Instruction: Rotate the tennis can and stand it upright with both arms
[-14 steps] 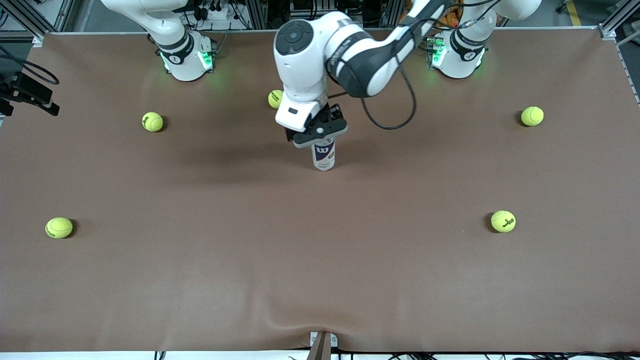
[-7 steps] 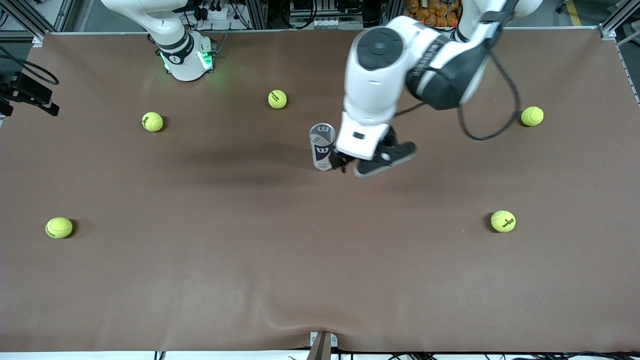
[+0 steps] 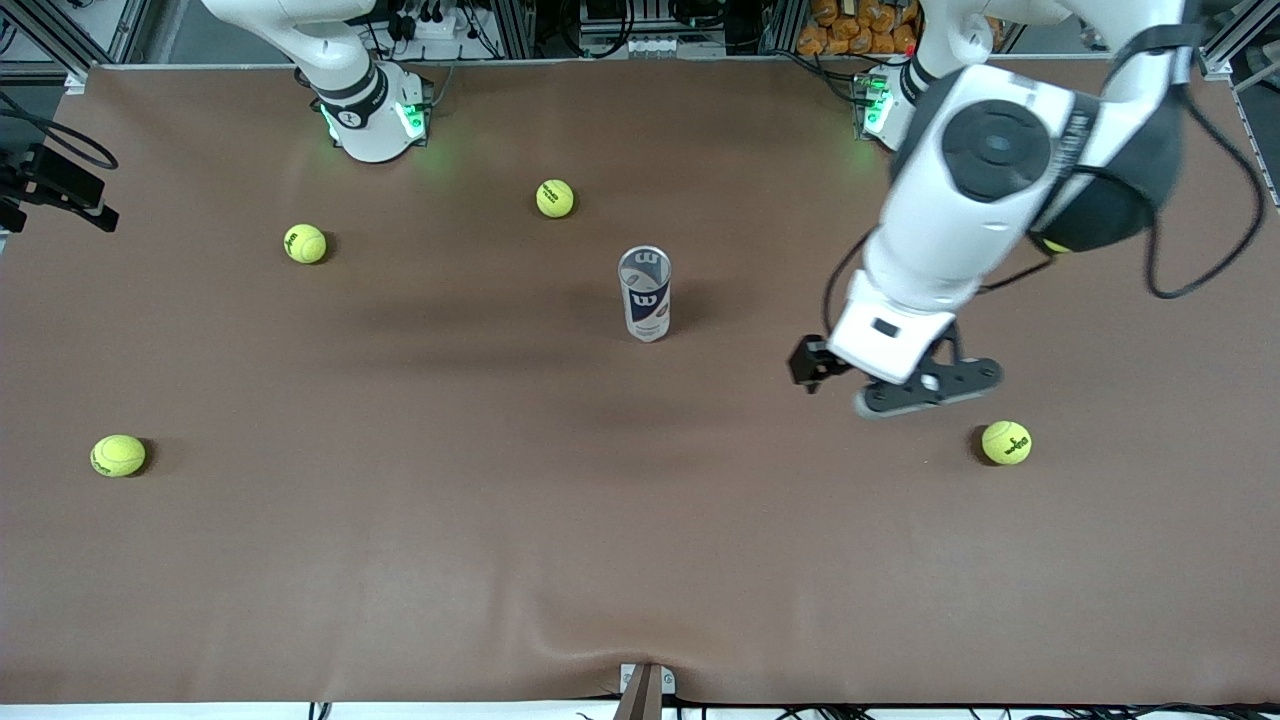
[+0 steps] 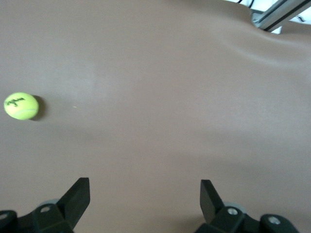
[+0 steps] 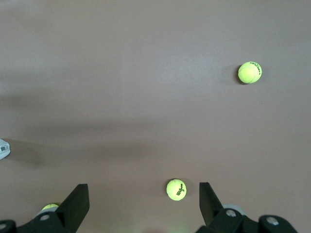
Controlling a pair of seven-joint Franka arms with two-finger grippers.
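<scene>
The brown surface carried the can upright near its middle, free of both arms. The left hand hung wide open above bare cloth (a ball lay near), and the right hand gaped wide too, high over the surface.

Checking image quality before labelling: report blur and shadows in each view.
Front view: the white left arm is slightly smeared; a soft shadow lies beside the upright white-and-blue tennis can. Left wrist view: yellow-green tennis ball slightly soft. Right wrist view: broad faint shadow bands.
</scene>
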